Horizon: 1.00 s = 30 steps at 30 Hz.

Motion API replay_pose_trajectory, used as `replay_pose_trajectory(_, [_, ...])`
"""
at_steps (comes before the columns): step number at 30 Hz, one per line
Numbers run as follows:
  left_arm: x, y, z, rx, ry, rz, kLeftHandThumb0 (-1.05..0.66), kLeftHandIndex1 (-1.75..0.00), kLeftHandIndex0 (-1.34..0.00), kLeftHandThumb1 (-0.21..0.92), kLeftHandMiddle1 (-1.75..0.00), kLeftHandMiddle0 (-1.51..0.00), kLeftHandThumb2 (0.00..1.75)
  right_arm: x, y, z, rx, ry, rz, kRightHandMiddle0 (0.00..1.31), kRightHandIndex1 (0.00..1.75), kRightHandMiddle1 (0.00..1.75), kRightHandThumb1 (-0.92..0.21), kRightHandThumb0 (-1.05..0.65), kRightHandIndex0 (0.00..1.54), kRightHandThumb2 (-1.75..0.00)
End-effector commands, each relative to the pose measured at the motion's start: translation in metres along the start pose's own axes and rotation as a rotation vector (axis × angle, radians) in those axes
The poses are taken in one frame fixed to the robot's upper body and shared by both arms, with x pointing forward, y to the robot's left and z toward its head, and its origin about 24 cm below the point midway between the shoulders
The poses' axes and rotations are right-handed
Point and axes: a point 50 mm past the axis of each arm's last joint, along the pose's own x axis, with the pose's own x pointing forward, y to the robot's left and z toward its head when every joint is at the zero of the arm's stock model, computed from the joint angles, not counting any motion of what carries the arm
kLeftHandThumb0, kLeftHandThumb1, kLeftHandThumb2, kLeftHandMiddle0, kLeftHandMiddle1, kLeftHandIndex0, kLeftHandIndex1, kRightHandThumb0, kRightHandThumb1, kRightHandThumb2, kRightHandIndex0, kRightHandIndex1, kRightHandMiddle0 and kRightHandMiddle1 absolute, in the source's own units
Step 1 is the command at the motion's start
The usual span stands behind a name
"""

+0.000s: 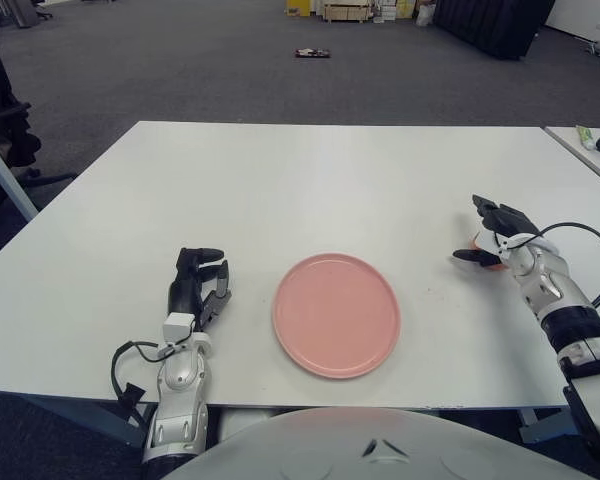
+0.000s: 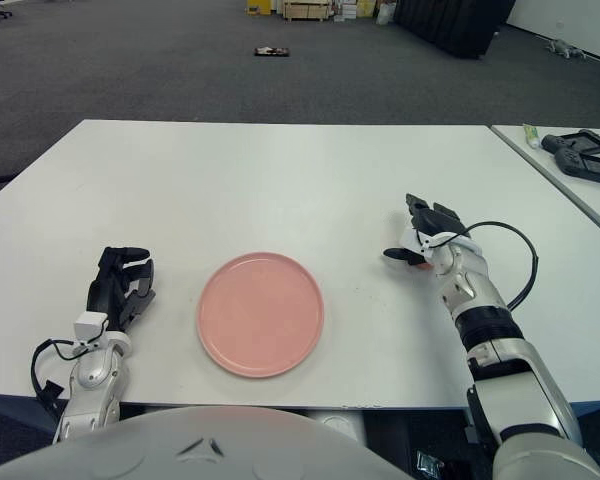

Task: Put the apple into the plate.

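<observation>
The right hand point(image 1: 492, 238) is closing around the apple point(image 1: 487, 256) at about 3 o'clock on the table point(image 1: 280, 180), well apart from the pink plate point(image 1: 336, 315), which is lying empty near the front edge at 6 o'clock. Only a sliver of reddish-orange is showing under the dark fingers point(image 2: 427, 215), with the thumb curling in from the plate side, so the hand is cupping the fruit narrowly; whether the grip is fully seated cannot be told. To do this step well, the fingers should be wrapping the widest part of the apple before any lift, since a round fruit is likely to roll out of a shallow pinch. The carry then needs to be heading toward 8 o'clock from the hand. The left hand point(image 1: 198, 285), fingers loosely curled and holding nothing, is showing just beside the plate at its 9 o'clock.
</observation>
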Motion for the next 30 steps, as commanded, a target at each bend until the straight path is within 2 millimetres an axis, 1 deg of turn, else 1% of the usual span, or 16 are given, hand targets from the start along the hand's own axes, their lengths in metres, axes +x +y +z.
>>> replay_pose_trajectory(1, [-0.003,0.003,-0.007,0.011,0.045,0.009,-0.35,-1.75,-0.23,0.86,-1.51,-0.43,0.61,-0.004,0.028,-0.018,0.006,0.105,0.103,0.0,0.0,0.0,-0.56,-0.88,0.0,-0.58])
replay_pose_trajectory(13, [-0.003,0.006,-0.007,0.006,0.046,0.007,-0.35,-1.75,-0.23,0.85,-1.53,-0.42,0.63,-0.009,0.038,-0.038,-0.018,0.227,0.194,0.0,0.0,0.0,-0.59,-0.91,0.0,-0.59])
replay_pose_trajectory(21, [-0.003,0.007,-0.007,-0.001,0.044,-0.002,-0.35,-1.75,-0.21,0.89,-1.56,-0.38,0.58,-0.013,0.043,-0.047,-0.005,0.276,0.216,0.0,0.0,0.0,-0.59,-0.87,0.0,-0.6])
replay_pose_trajectory(30, [-0.002,0.007,-0.006,0.002,0.031,-0.002,-0.35,-1.75,-0.22,0.87,-1.55,-0.39,0.6,-0.019,0.05,-0.054,0.014,0.32,0.229,0.0,0.0,0.0,-0.61,-0.82,0.0,-0.63])
